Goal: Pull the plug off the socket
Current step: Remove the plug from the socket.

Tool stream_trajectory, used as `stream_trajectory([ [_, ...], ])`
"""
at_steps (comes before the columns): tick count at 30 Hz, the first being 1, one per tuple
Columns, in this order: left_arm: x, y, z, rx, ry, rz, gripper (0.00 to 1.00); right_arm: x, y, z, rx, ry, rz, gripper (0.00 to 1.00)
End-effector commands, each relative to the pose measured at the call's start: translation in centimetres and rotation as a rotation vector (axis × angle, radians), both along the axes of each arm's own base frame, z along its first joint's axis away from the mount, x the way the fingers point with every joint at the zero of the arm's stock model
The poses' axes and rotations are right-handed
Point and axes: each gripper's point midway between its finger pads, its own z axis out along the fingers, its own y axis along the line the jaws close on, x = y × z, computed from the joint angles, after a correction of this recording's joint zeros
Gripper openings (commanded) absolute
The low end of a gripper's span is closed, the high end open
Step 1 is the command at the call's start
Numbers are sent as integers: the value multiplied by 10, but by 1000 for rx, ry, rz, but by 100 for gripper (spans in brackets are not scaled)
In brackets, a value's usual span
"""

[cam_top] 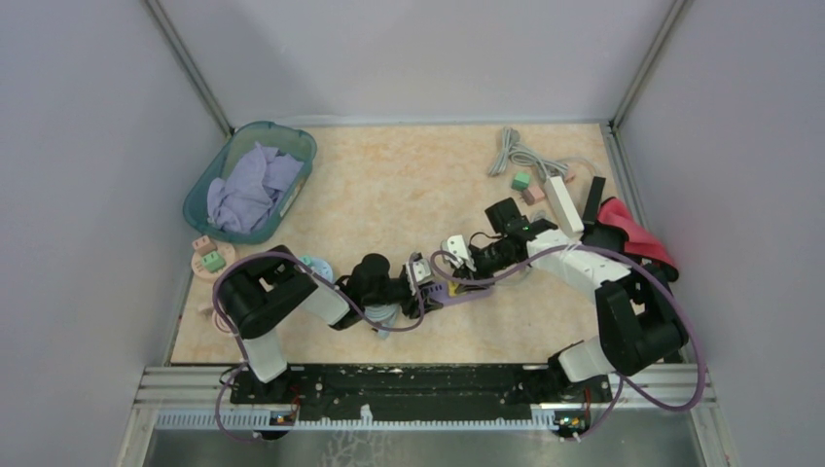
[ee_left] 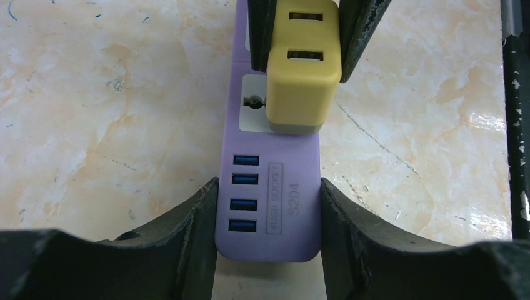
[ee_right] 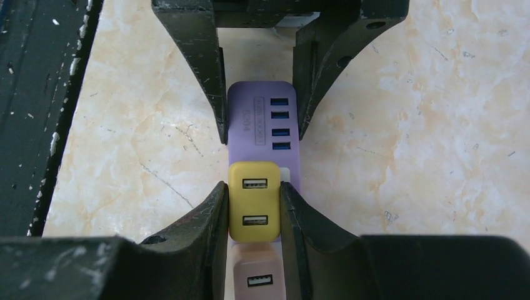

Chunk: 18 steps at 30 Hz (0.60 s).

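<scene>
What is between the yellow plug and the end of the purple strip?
Four blue USB ports on the purple strip, just past the yellow plug; the left wrist view shows them.

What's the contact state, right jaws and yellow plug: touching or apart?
Touching. The right wrist view shows both right jaws pressed against the sides of the yellow plug, with no gap on either side.
</scene>
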Motion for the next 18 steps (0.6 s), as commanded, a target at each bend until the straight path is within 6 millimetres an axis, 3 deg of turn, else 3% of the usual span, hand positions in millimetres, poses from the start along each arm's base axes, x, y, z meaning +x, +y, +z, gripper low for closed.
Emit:
stream_trajectory([
  [1, -8, 6, -16, 38, 68, -7, 2, -11, 15, 33, 174, -52, 108, 0],
  [6, -8, 5, -17, 38, 83, -4, 2, -14, 23, 32, 186, -44, 117, 0],
  [12, -9, 2, -18, 35, 100, -17, 1, 1, 33, 41, 221, -53, 35, 0],
  [18, -10, 3, -20, 44, 103, -15, 1, 15, 28, 40, 193, -77, -30, 0],
])
